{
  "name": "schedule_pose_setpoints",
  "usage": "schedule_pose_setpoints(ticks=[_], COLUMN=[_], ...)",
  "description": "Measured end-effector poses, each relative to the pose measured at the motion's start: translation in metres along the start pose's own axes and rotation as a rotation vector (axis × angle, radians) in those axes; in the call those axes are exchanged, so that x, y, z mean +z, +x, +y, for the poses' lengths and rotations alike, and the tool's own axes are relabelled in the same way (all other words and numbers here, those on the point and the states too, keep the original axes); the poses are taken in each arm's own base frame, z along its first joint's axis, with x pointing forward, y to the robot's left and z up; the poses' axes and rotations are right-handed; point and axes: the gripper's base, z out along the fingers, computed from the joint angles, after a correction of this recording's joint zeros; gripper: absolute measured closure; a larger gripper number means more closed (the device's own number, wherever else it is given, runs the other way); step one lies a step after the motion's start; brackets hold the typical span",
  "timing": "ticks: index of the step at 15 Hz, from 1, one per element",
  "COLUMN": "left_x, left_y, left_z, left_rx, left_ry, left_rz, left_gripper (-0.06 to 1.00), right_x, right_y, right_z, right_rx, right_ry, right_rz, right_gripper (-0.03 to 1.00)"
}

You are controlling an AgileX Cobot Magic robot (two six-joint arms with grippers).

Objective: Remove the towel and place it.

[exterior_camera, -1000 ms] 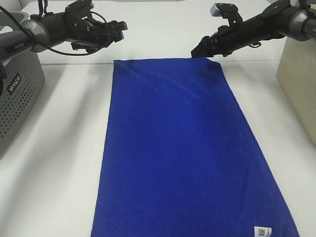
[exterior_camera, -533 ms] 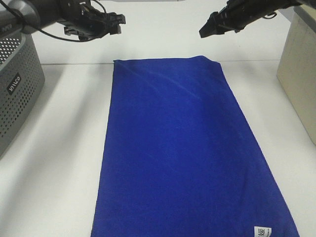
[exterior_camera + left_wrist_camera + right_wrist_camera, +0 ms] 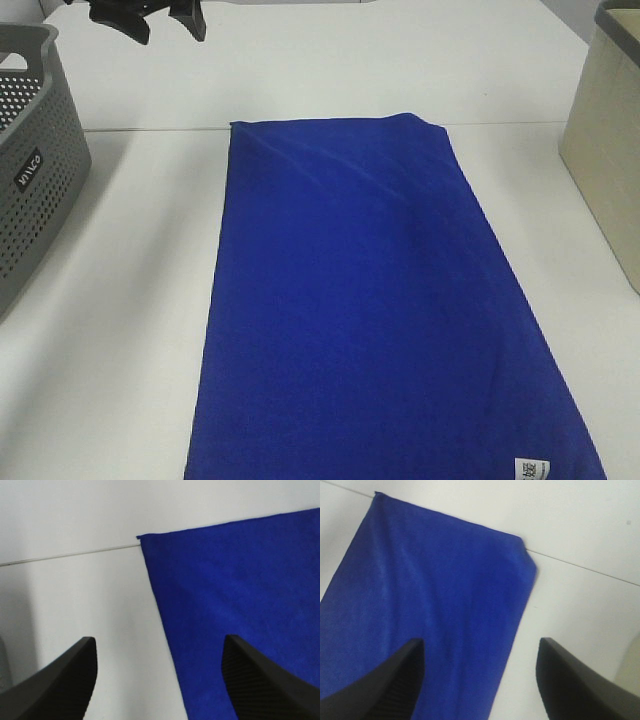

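While both jaws hang apart and empty above, towel flat on table below.

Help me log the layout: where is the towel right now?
In the exterior high view the towel lies spread flat mid-table, between the grey basket at left and the beige bin at right, untouched by either gripper.

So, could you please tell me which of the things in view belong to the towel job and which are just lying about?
Part of the job:
- towel, spread flat on the table
- left gripper, open, above the towel's far corner
- right gripper, open, above the other far corner

Just lying about:
- grey basket at the left
- beige bin at the right
- table
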Motion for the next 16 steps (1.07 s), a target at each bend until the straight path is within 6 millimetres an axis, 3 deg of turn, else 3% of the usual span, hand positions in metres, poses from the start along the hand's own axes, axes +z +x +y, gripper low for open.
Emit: schedule_pose_setpoints(ticks=[1,2,3,7,12,14,16], left_x=[-0.006,-0.019,-0.022,-0.046,-0.089,-0.114,-0.143], left_y=[0.001,0.002,0.001,-0.005,-0.015,-0.012,-0.002], left_z=[0.001,0.002,0.003,0.014,0.053,0.067,0.095], left_rx=[0.003,0.008,0.011,0.005,-0.087,-0.112,-0.166], left_ry=[-0.012,-0.044,-0.051,-0.109,-0.135,-0.144,-0.189], left_rz=[0.015,0.042,0.039,-0.009,-0.086,-0.105,-0.106], left_gripper=[0.30,0.30,0.30,0.29,0.29,0.29,0.29], right_x=[-0.007,-0.036,-0.045,-0.112,-0.159,-0.172,-0.190], right_y=[0.000,0.000,0.000,0.006,0.061,0.081,0.103], right_z=[0.000,0.002,0.003,0.011,0.006,0.015,0.029], right_rx=[0.010,0.055,0.066,0.091,0.183,0.188,0.187], right_ry=[0.021,0.083,0.101,0.209,0.261,0.260,0.258], right_rz=[-0.003,-0.041,-0.055,-0.160,-0.116,-0.103,-0.113], right_gripper=[0.32,0.32,0.32,0.32,0.33,0.33,0.33])
